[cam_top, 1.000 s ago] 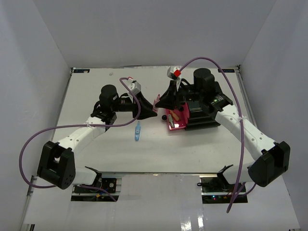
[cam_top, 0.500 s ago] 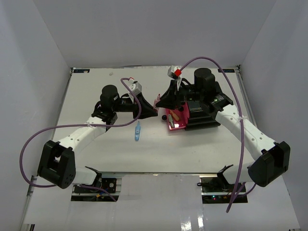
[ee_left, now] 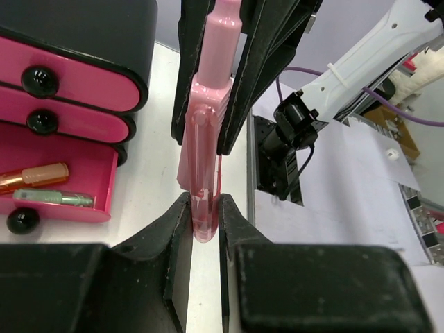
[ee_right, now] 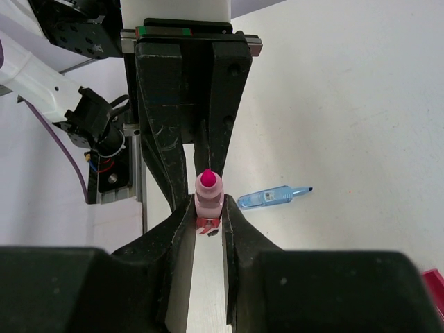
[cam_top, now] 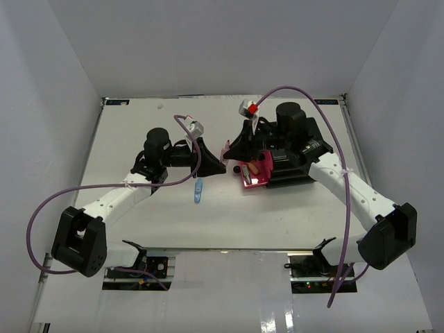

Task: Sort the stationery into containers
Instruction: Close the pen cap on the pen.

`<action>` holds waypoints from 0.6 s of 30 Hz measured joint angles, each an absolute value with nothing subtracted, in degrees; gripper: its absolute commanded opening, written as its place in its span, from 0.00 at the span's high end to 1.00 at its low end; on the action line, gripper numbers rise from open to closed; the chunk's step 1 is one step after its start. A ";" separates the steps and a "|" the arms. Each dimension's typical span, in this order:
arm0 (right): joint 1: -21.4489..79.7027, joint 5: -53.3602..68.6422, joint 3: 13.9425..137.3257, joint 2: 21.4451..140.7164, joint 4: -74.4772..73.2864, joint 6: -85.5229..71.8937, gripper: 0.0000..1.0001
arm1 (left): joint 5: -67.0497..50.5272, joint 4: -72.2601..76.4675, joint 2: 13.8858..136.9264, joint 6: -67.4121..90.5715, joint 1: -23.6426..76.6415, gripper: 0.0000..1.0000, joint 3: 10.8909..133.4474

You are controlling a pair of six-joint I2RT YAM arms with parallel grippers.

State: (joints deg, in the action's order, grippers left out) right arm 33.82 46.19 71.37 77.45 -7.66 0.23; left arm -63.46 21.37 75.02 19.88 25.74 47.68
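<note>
A pink pen (ee_left: 206, 132) is gripped at both ends. My left gripper (ee_left: 203, 202) is shut on one end, and my right gripper (ee_right: 208, 206) is shut on the other end (ee_right: 208, 191). In the top view the two grippers, left (cam_top: 220, 166) and right (cam_top: 229, 150), meet tip to tip just left of the black cabinet (cam_top: 295, 166). Its bottom magenta drawer (cam_top: 254, 177) is open and holds an orange pen (ee_left: 33, 177) and a green one (ee_left: 52, 199). The two upper drawers (ee_left: 66, 90) are shut. A light-blue piece (cam_top: 199, 189) lies on the table.
The light-blue piece also shows in the right wrist view (ee_right: 274, 198), on the white table beside my fingers. White walls enclose the table on three sides. Purple cables loop over both arms.
Both grippers with the pink pen have barely moved. The light-blue piece has not moved.
</note>
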 measured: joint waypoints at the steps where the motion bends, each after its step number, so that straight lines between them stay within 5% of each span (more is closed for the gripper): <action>1: 33.91 46.19 71.33 77.45 -7.79 0.16 0.77 | -63.24 21.41 74.63 20.62 25.74 0.96 47.22; 18: 33.41 45.80 70.76 76.79 -4.89 0.25 0.67 | -62.13 16.14 72.90 27.99 25.74 1.00 46.54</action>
State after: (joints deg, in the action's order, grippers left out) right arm 33.41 45.80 70.76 76.79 -4.89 0.25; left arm -62.13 16.14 72.90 27.99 25.74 46.54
